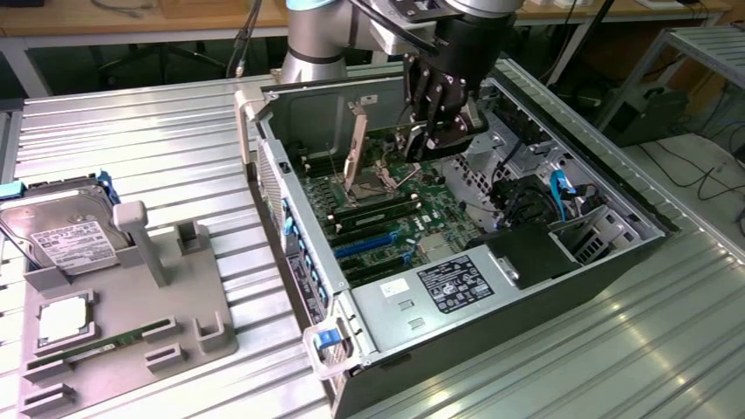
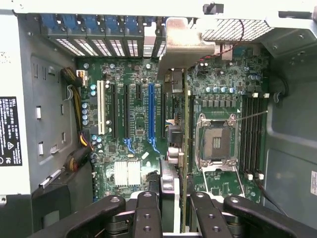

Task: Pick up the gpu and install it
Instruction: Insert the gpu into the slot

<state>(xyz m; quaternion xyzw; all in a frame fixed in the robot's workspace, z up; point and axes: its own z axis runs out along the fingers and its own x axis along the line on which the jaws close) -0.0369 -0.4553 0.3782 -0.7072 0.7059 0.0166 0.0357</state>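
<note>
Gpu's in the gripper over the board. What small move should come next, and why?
Probably a short, slow descent. The gripper is shut on the gpu, which hangs edge-on above the motherboard, roughly parallel to the blue slot and not yet seated, so alignment can be checked on the way down.

Exterior view high, oblique over open computer case (image 1: 297, 113); wrist view close, down onto shared motherboard (image 2: 138, 74)
</note>
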